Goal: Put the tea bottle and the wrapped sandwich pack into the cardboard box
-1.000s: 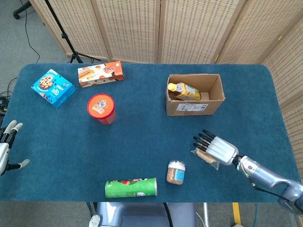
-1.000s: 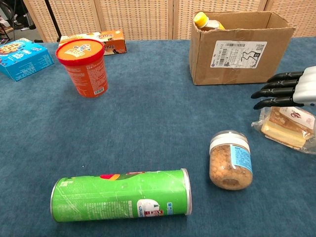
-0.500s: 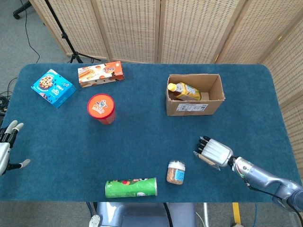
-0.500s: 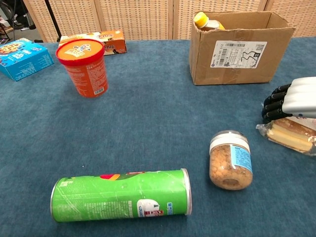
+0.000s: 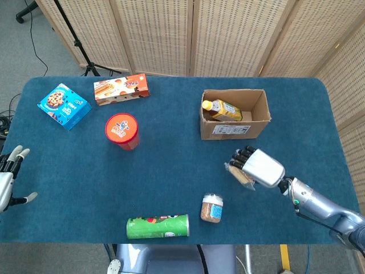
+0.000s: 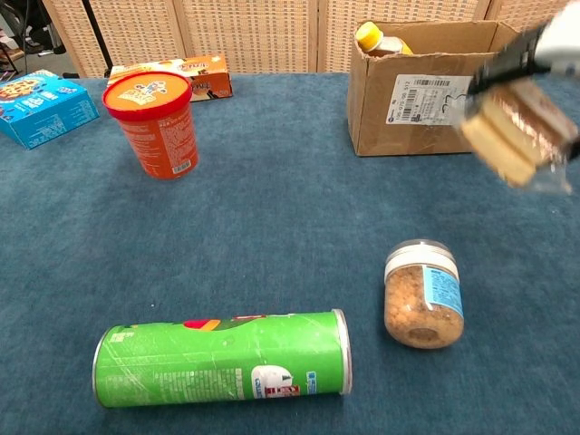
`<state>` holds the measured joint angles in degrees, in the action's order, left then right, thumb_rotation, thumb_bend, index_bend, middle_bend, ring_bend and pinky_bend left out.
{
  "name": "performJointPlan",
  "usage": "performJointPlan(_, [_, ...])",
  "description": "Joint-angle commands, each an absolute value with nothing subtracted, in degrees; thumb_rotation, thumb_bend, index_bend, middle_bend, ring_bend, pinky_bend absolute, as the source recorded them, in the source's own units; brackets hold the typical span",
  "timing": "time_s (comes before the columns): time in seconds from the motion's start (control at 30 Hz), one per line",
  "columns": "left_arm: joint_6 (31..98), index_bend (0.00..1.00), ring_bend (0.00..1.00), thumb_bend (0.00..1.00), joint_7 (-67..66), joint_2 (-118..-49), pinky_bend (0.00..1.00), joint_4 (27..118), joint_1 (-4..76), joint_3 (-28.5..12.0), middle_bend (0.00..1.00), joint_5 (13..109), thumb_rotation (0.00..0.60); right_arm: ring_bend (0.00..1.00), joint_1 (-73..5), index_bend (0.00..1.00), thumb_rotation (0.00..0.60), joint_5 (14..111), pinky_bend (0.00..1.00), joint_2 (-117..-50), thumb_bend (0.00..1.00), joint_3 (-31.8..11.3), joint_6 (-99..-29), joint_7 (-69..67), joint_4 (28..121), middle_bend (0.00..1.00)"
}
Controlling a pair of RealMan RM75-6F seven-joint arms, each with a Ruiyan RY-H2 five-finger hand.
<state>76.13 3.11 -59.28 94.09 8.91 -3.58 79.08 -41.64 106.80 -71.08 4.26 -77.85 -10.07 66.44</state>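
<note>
My right hand [image 5: 258, 167] holds the wrapped sandwich pack [image 6: 517, 134] up off the table, in front of the cardboard box [image 5: 235, 129]. The pack looks blurred in the chest view, with my right hand [image 6: 544, 45] over it. In the head view only the pack's edge [image 5: 239, 176] peeks out beneath the fingers. The tea bottle [image 5: 222, 109] with its yellow cap [image 6: 368, 36] lies inside the box [image 6: 435, 100]. My left hand [image 5: 8, 177] hangs open over the table's left part, holding nothing.
A small jar [image 5: 212, 208] and a green chip can [image 5: 158, 226] lie near the front edge. An orange cup [image 5: 121, 131], a blue cookie box [image 5: 64, 106] and an orange snack box [image 5: 121, 89] occupy the left and back.
My right hand closed on the sandwich pack and lifted it off the table, moving up toward the box. The left hand has stayed put.
</note>
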Motion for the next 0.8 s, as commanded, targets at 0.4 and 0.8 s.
performJointPlan(0.4, [76.4,0.00,0.00,0.00,2.9,-59.2,0.00,94.4,8.9,-3.4,0.00,79.4,0.600,0.47,-52.6,0.63,0.600,75.9,0.37,-69.0,0.98,-17.3,-59.9,-7.3,70.6,0.61])
performJointPlan(0.8, [75.4,0.00,0.00,0.00,3.5,-59.4,0.00,93.6,9.2,-3.8,0.00,77.8,0.600,0.47,-54.7,0.63,0.600,69.6,0.37,-77.0,0.98,-16.6,-51.8,-2.1,62.3,0.60])
